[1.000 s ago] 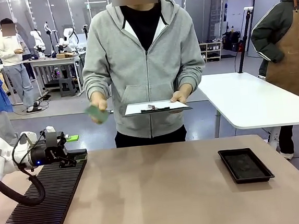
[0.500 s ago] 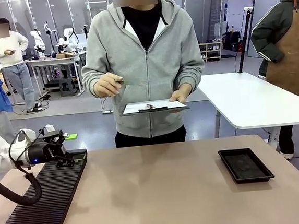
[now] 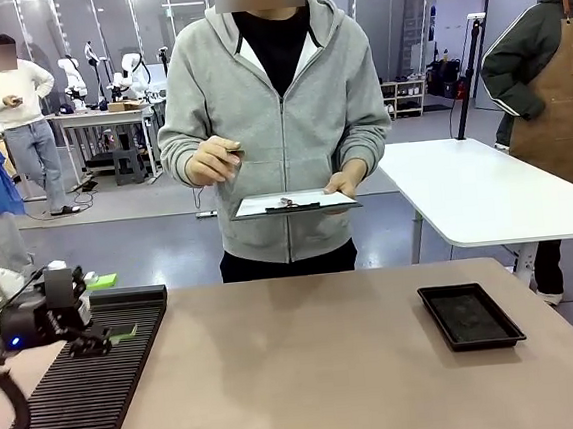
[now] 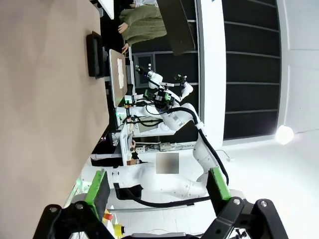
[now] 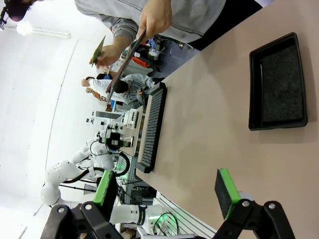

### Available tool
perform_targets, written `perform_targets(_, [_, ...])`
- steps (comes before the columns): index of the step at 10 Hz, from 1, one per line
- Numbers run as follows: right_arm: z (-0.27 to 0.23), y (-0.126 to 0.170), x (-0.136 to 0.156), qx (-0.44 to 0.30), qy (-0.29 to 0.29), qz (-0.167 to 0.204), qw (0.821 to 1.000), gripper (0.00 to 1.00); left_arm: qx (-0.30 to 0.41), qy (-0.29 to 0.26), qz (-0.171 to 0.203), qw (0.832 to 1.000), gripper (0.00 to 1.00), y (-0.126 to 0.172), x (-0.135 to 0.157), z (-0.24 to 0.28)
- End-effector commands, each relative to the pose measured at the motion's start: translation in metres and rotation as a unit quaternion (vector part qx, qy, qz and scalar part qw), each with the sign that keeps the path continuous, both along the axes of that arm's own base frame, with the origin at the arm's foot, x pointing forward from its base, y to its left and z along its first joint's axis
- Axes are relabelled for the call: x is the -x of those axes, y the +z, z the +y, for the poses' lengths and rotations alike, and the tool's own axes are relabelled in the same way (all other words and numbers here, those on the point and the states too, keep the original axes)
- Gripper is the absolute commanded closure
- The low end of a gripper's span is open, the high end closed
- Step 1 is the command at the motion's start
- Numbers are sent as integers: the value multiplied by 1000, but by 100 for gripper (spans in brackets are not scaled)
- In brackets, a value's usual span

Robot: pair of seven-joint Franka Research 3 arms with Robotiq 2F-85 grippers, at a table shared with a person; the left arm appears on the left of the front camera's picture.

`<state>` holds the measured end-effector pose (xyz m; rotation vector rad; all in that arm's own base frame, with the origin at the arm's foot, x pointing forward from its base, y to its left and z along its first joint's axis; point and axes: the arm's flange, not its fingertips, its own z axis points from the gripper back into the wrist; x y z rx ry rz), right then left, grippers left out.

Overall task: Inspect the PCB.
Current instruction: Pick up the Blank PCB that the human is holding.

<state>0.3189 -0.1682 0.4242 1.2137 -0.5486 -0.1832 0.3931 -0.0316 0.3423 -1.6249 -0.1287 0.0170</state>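
The person across the table holds the PCB at chest height in one hand, edge-on to the front camera. In the right wrist view the PCB shows as a thin green board pinched in that hand. The person's other hand holds a clipboard with white paper. My left gripper hangs open over the far end of the black slotted rack, with nothing between its green pads. In its own view the left gripper is open too. My right gripper stands open above the table with nothing in it.
A shallow black tray lies on the right of the brown table; the tray also shows in the right wrist view, with the rack beyond it. Other people stand farther back.
The person lifted the PCB from waist height up to the chest and turned it edge-on. My left gripper drew back toward the near left along the rack, still open.
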Motion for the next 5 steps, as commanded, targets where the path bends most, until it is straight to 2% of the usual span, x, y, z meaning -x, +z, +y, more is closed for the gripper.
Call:
perform_targets(1, [3, 1, 1, -8, -3, -5, 1000, 0, 2, 31, -32, 999, 0, 6, 52, 20])
perform_targets(3, [3, 1, 1, -8, -3, -5, 1000, 0, 0, 39, -71, 997, 0, 8, 71, 38])
perform_targets(4, [3, 1, 1, -8, -3, -5, 1000, 0, -5, 38, -81, 996, 0, 11, 70, 42])
perform_targets(5, [3, 1, 1, -8, -3, -5, 1000, 0, -22, 28, -76, 996, 0, 17, 68, 43])
